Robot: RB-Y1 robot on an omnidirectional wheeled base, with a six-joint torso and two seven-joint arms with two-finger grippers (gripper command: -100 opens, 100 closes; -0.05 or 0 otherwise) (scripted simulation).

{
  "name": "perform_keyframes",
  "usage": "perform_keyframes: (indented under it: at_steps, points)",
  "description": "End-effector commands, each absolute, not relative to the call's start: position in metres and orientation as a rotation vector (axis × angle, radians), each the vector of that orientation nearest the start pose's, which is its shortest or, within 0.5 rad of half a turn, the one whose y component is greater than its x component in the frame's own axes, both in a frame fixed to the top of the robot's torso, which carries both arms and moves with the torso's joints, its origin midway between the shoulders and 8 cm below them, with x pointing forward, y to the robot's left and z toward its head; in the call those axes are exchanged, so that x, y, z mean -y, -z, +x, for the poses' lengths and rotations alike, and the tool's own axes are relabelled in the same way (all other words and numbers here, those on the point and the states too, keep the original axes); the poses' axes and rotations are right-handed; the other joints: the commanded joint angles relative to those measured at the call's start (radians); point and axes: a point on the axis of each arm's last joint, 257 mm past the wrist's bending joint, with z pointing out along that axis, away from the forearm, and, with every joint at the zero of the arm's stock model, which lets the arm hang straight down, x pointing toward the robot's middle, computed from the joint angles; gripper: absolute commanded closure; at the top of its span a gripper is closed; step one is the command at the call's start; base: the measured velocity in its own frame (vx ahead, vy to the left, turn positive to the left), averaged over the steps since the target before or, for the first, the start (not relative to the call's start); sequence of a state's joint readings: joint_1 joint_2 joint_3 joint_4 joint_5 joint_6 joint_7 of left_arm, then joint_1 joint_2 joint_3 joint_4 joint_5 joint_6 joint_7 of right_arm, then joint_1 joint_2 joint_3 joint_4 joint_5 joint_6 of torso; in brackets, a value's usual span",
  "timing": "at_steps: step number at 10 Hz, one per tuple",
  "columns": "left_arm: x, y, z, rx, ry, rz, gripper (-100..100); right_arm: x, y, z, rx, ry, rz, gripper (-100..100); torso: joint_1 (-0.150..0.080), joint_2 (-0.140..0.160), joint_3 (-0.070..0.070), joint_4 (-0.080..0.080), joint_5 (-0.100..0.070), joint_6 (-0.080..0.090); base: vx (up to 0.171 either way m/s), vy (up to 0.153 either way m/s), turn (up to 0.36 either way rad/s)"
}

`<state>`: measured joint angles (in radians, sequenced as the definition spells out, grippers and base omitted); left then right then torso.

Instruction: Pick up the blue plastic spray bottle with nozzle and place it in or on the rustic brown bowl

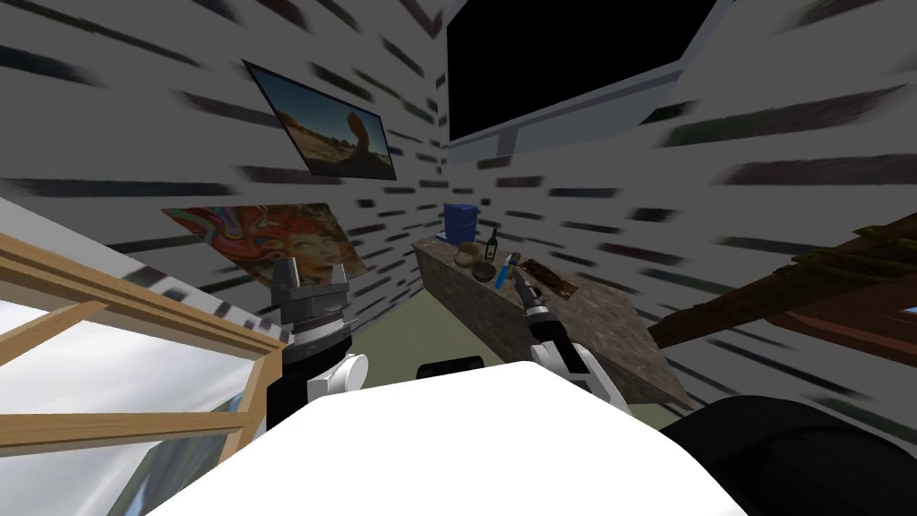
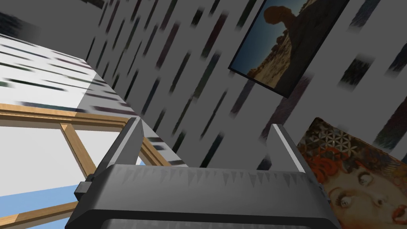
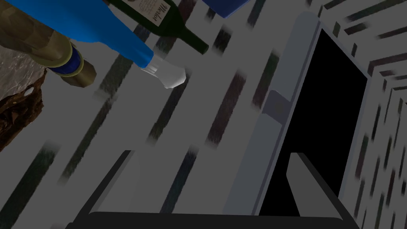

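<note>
The blue spray bottle (image 1: 506,269) with a white nozzle stands nearly upright on the stone-topped table (image 1: 618,340), close beside a small dark bowl (image 1: 484,272). I cannot tell whether they touch. My right gripper (image 1: 521,284) hovers just on my side of the bottle. In the right wrist view the blue spray bottle (image 3: 99,28) lies well beyond the open right gripper (image 3: 210,155), with nothing between the fingers. An olive-brown vessel with a blue band (image 3: 47,47) shows beside the bottle. My left gripper (image 1: 311,273) is raised at my left, and the left gripper (image 2: 206,139) is open and empty.
A dark glass bottle (image 1: 491,244), a tan rounded vessel (image 1: 465,257) and a blue box (image 1: 460,221) stand at the table's far end. A flat brown item (image 1: 551,278) lies right of the spray bottle. A black screen (image 1: 573,63) hangs above, and dark wooden furniture (image 1: 788,296) juts in from the right.
</note>
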<state>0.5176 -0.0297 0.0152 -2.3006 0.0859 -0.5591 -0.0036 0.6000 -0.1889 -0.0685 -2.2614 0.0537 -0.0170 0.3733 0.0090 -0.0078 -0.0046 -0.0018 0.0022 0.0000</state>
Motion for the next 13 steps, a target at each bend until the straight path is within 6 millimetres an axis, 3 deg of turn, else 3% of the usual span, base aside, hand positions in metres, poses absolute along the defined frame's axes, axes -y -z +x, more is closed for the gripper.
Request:
perform_keyframes:
  at_steps: [1, 7, 13]
  points:
    - [-0.298, -0.039, 0.324, -0.486, 1.34, -0.675, 0, 0.345, 0.138, 0.378, -1.332, -0.553, 0.706, -100, 0.0, 0.0, 0.0, 0.0, 0.0, 0.0, 0.157, 0.16, -0.146]
    - [-0.298, -0.039, 0.324, -0.486, 1.34, -0.675, 0, 0.377, 0.175, 0.371, -1.452, -0.369, 0.73, -100, 0.002, -0.001, -0.001, 0.0, 0.0, 0.0, 0.103, 0.136, -0.069]
    - [-0.298, -0.039, 0.324, -0.486, 1.34, -0.675, 0, 0.432, 0.216, 0.349, -1.602, -0.077, 0.717, -100, -0.003, -0.001, -0.001, 0.0, 0.0, 0.0, 0.121, 0.126, -0.09]
